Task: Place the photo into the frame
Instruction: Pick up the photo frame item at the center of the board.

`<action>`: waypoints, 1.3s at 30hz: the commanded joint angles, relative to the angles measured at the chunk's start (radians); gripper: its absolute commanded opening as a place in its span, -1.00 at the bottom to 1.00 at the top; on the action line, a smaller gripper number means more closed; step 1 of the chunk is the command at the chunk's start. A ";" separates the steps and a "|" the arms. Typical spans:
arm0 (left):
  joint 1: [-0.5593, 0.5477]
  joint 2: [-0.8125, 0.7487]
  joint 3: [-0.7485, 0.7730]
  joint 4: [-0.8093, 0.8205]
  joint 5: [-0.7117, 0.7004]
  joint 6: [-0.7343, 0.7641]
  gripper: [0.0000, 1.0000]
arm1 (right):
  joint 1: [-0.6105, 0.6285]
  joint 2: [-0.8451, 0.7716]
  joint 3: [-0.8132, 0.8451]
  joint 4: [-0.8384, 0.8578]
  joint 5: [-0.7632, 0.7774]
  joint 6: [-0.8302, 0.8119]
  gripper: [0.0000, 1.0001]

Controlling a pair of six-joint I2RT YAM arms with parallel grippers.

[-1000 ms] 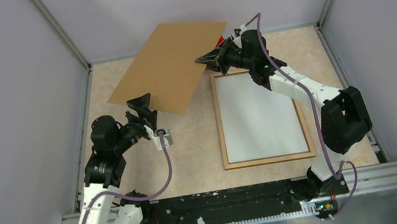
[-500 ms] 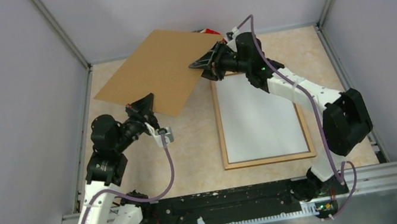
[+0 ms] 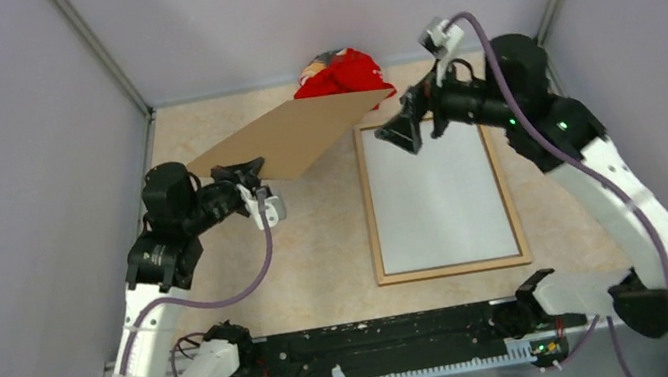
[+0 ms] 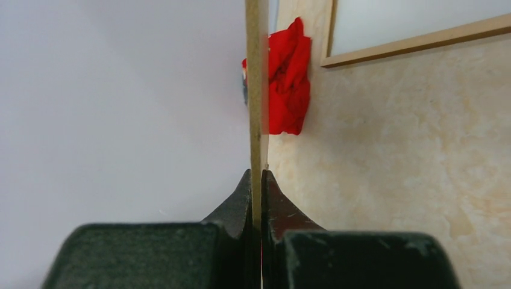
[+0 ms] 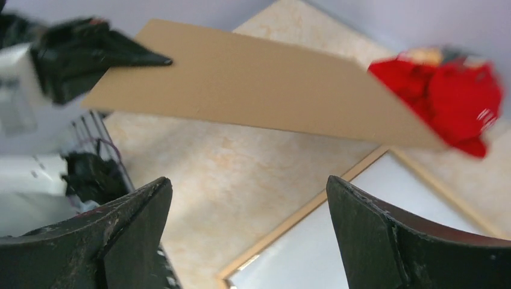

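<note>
The left claw (image 3: 244,172) pinched the brown board (image 3: 286,135) aloft; the right claw (image 3: 409,124) gaped, empty, above the frame (image 3: 370,205), where the photo (image 3: 438,197) lay white-side up. I'd lower the board flat, corners squared.

So the brown board (image 3: 291,136) was tilted up off the beige marbled table (image 3: 320,251), far left side, with a crumpled red cloth (image 3: 345,75) at the table's far edge just past its corner.

Frame (image 3: 370,213), red cloth (image 3: 344,73) on table (image 3: 318,242)
</note>
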 commanded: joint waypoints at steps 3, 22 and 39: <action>-0.003 0.039 0.225 -0.200 0.197 0.002 -1.00 | 0.078 -0.181 -0.106 -0.004 -0.075 -0.636 0.97; -0.004 0.093 0.448 -0.551 0.279 0.075 -1.00 | 0.354 0.010 -0.047 -0.043 -0.003 -0.852 0.55; -0.004 0.091 0.512 -0.450 0.293 -0.048 -1.00 | 0.373 0.068 -0.113 0.169 0.067 -0.830 -1.00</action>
